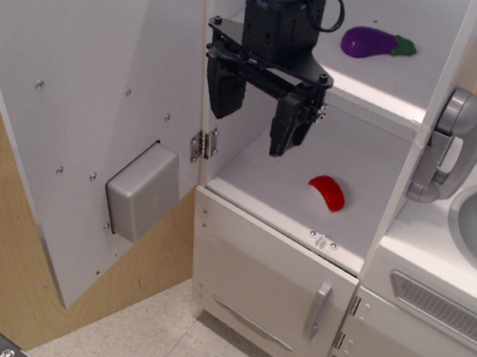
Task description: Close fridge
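Nearest to you, the fridge door (75, 100) is standing swung wide open on the left, its inner face toward the camera and the grey box (141, 190) bolted low on it; its long axis is running top to bottom, and it is hanging from the hinge (205, 144) at the cabinet's left edge. Just behind that hinge line your pincer (258, 116) is hovering in the mouth of the fridge (358, 115), jaws spread wide and gripping nothing — so the door is lying to the pincer's left and toward the camera, with its free edge well away from the arm. Judging from this, you are needing to bring the pincer out of the opening and around to the door's far side before pushing it shut, or the arm is going to be in the door's path. Deeper in, a red piece (327, 191) is sitting on the lower shelf, and farther back a purple eggplant (370, 42) is lying on the upper one.
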Tool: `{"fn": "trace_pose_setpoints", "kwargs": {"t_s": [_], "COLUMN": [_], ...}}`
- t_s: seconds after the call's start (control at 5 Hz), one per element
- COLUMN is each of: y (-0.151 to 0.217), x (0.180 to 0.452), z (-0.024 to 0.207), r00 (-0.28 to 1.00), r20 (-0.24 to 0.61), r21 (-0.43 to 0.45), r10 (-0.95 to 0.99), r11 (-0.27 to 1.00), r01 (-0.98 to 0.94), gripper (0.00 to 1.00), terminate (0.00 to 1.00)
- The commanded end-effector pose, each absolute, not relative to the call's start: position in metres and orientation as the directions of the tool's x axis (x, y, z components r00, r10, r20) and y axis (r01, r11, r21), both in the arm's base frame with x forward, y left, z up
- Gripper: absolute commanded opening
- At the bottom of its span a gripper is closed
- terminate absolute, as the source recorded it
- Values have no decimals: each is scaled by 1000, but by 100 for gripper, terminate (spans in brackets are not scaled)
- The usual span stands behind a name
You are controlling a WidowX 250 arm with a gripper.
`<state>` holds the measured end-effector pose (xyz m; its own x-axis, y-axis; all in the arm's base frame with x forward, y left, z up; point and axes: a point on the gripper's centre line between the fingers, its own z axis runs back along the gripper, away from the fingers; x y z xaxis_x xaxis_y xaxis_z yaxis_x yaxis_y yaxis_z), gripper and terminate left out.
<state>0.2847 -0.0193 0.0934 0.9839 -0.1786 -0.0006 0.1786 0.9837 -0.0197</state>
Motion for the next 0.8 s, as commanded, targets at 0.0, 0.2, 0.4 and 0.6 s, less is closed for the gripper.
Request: {"fn": "trace_pose_setpoints", "kwargs": {"t_s": [0.0,0.2,0.4,0.6], "y": [-19,-2,18,37], "x": [285,255,228,202], "z": [93,106,113,113], "r00": [984,974,965,956], "r20": [-1,99,92,62], "r21": [-20,34,18,-9], "r10": [-179,-204,-244,-286], "r11": [984,979,970,958], "r01": [179,202,244,288], "gripper": [100,100,100,100], "terminate": [0,0,0,0]}}
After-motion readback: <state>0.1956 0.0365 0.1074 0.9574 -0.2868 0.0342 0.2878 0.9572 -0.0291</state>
